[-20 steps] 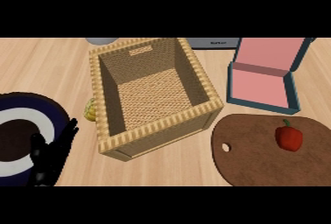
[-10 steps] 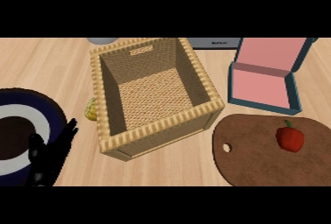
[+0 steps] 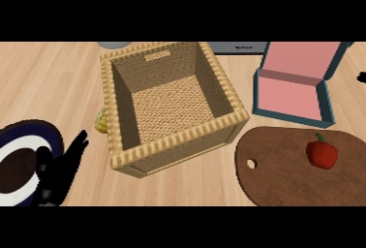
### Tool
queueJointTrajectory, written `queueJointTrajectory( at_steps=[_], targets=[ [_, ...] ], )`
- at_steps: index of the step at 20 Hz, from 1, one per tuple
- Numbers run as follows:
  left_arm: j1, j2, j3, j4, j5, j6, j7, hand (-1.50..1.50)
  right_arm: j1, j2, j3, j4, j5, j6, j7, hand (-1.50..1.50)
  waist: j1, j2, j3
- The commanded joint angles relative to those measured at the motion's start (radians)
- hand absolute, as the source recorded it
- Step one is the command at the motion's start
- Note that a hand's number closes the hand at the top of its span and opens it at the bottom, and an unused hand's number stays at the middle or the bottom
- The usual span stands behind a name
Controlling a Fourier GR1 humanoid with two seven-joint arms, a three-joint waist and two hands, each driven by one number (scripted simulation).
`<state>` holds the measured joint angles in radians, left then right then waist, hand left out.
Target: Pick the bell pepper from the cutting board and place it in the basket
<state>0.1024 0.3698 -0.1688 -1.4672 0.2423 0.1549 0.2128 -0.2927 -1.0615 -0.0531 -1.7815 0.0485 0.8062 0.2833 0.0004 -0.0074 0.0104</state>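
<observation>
A red bell pepper with a green stem lies on the dark brown cutting board at the lower right. The empty wicker basket stands in the middle, to the left of the board. My left hand rests at the lower left over a plate's edge, fingers straight and up, holding nothing. At the right edge a small black tip of my right hand shows, well above the pepper; the rest of it is out of view.
An open box, pink inside and teal outside, sits behind the board. A blue and white plate lies at the lower left. A yellow item peeks out beside the basket's left wall. Grey objects line the back.
A black tip of the right hand has come into view at the right edge. The left hand, pepper and basket have not moved.
</observation>
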Motion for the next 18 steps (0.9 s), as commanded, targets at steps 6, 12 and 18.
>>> queueJointTrajectory(
  at_steps=[6, 12, 18],
  targets=[
    [0.025, -0.065, -0.040, 0.052, -0.036, 0.012, 0.035, 0.00, 0.039, 0.082, 0.092, 0.054, 0.230, -0.053, -0.078, -1.50, 0.011, 0.011, -0.010],
    [0.065, -0.036, 0.001, 0.053, -0.038, -0.022, 0.001, 0.00, 0.092, 0.134, 0.094, 0.075, 0.310, -0.103, -0.150, -1.50, 0.005, 0.008, -0.010],
    [0.042, -0.066, -0.001, 0.069, -0.048, -0.025, 0.019, 0.00, 0.115, 0.177, 0.111, 0.090, 0.390, -0.145, -0.195, -1.50, 0.001, 0.007, -0.011]
  ],
)
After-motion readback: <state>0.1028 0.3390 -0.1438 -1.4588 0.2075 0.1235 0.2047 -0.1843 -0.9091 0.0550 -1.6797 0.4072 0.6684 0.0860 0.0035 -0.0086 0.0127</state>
